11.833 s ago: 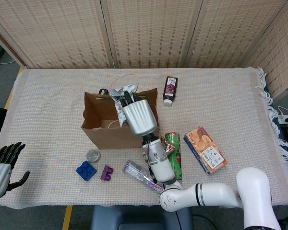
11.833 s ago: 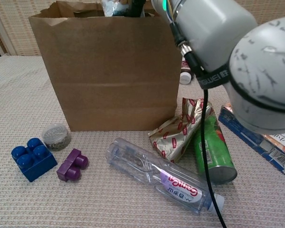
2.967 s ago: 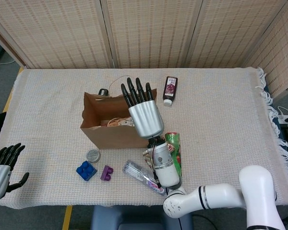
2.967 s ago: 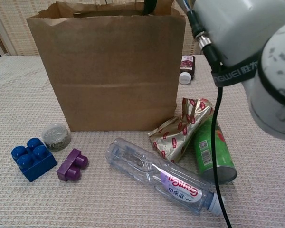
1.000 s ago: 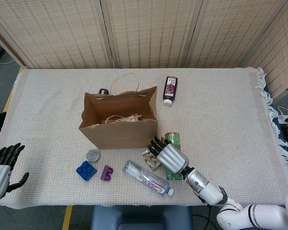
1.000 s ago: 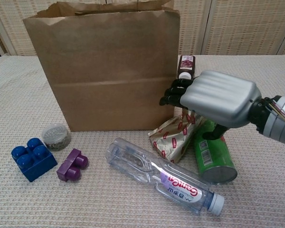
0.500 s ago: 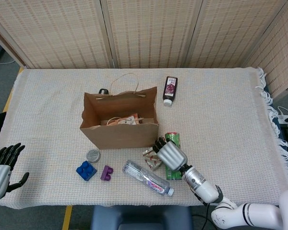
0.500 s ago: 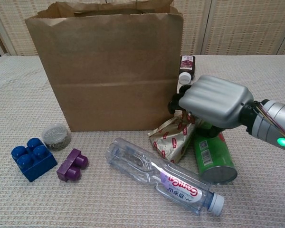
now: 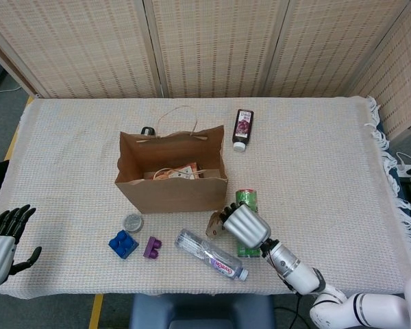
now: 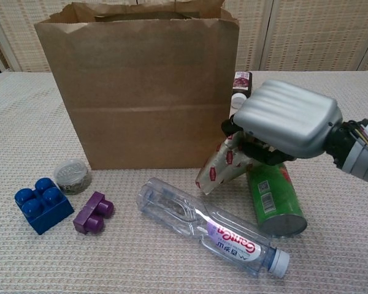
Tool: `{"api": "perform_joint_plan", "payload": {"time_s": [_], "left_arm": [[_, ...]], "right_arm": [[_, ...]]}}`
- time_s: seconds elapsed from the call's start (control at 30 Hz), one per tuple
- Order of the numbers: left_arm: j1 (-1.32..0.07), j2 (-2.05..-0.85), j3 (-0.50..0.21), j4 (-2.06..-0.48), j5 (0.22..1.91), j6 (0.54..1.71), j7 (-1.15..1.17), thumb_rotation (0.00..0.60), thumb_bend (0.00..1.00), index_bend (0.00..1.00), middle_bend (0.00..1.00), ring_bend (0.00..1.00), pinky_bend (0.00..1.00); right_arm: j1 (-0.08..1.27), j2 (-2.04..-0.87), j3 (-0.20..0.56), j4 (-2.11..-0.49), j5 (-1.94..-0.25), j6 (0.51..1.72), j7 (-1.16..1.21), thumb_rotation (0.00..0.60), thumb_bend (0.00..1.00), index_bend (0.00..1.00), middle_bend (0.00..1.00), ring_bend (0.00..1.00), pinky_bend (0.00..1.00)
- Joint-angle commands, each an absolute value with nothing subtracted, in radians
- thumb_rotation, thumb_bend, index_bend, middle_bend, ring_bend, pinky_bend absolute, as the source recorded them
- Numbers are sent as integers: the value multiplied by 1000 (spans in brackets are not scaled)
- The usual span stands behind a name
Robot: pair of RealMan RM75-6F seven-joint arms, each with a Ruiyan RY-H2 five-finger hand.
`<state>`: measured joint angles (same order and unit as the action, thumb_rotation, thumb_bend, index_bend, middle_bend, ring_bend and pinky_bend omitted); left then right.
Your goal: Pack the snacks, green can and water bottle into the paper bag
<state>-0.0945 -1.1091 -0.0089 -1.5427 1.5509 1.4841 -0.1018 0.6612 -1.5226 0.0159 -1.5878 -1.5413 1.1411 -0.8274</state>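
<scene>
The brown paper bag [image 9: 166, 188] [image 10: 138, 92] stands open at mid-table with snack packets [image 9: 185, 171] inside. My right hand [image 9: 245, 225] [image 10: 286, 122] grips a gold-and-red snack packet [image 9: 214, 223] [image 10: 219, 166], whose upper end is raised and tilted beside the bag's front right corner. The green can [image 9: 247, 199] [image 10: 275, 199] lies on its side just under and right of that hand. The clear water bottle [image 9: 211, 253] [image 10: 205, 223] lies in front of the bag. My left hand [image 9: 0, 240] hangs off the table's left front corner, fingers apart, holding nothing.
A dark small bottle [image 9: 242, 128] [image 10: 240, 86] lies behind the bag's right side. A blue brick [image 9: 123, 243] [image 10: 43, 204], a purple brick [image 9: 152, 247] [image 10: 93, 212] and a round silver tin [image 9: 132, 222] [image 10: 72, 173] lie left of the water bottle.
My right hand came down from over the bag, closed on the gold-and-red packet and tipped its upper end up off the table. The can, water bottle and left hand stayed put.
</scene>
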Motion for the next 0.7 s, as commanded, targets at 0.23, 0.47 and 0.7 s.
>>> {"api": "perform_joint_plan", "payload": {"time_s": [0.23,0.47,0.7], "left_arm": [[-94,-1110,-9,-1544,1549,1484,-95,600,347,55,0,0,0],[-95,-1111,-10,-1548,1548,1484,-81,600,347,55,0,0,0],[-95,-1113,-12,-1551,1544,1483,-69,600,347,55,0,0,0]], "right_arm": [[620,-1374,68,-1745,-1590,1250,-756,600,453,717,568,547,772],[603,-1298,152,-1831,-1610,1341,-657,600,453,720,571,547,773],[624,-1249,250,-1911,-1597,1359,-684,600,453,718,571,547,773]]}}
